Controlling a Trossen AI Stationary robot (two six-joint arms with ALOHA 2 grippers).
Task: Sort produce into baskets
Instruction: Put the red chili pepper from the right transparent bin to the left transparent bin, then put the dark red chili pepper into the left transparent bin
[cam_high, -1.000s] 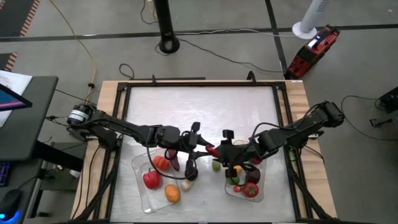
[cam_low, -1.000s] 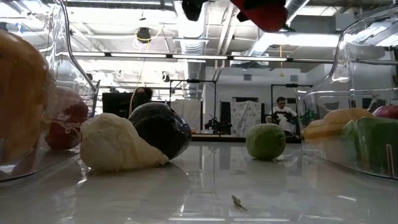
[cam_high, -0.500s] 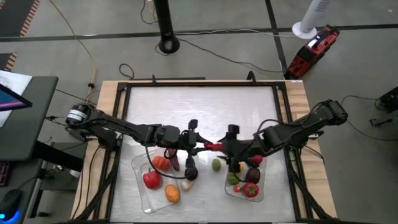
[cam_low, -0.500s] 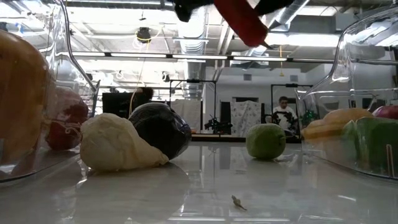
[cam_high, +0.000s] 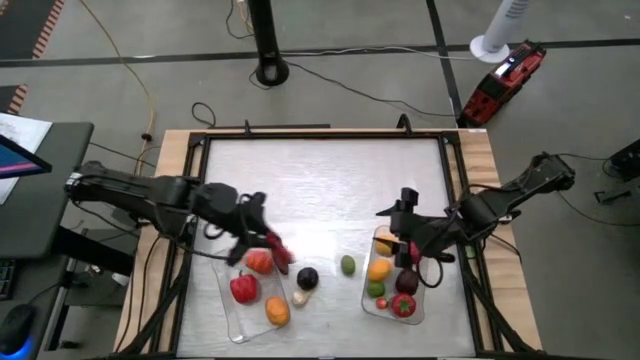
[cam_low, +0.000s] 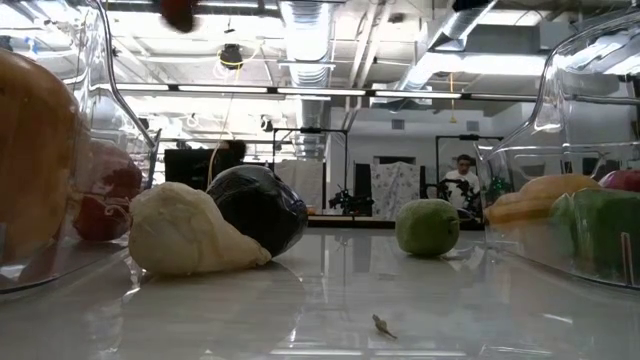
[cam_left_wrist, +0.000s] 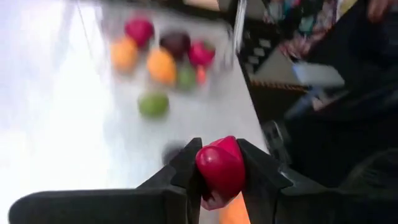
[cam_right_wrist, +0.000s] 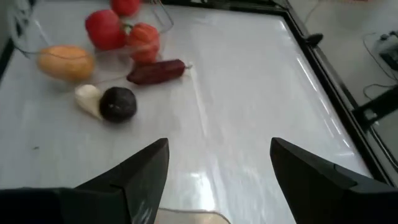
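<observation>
My left gripper (cam_high: 264, 236) is shut on a red produce piece (cam_left_wrist: 219, 167) above the far right corner of the left clear tray (cam_high: 228, 312). That tray holds a tomato-like piece (cam_high: 258, 262), a red piece (cam_high: 243, 289) and an orange piece (cam_high: 277, 311). My right gripper (cam_high: 394, 210) is open and empty over the far left corner of the right tray (cam_high: 424, 300), which holds several pieces. A dark red long piece (cam_right_wrist: 155, 71), a dark purple piece (cam_high: 307, 278), a pale garlic-like piece (cam_high: 299, 297) and a green piece (cam_high: 347, 265) lie on the table between the trays. My left gripper pinches the red piece between its two fingers (cam_left_wrist: 186, 174), one on each side of it. Its rounded end (cam_left_wrist: 224, 148) sticks out past the fingertips. The piece is lifted clear of the table and the tray; it shows high up in the low view (cam_low: 180, 12).
The table's far half (cam_high: 320, 170) is bare and shiny inside a dark frame. Cables trail over the floor beyond the far edge. In the low view, people stand in the room well behind the table.
The two grippers were close together over the table's middle with the red piece between them. My left gripper has gone toward the table's left edge with the red piece, reaching the left tray. My right gripper has drawn back toward the right edge, over the right tray.
</observation>
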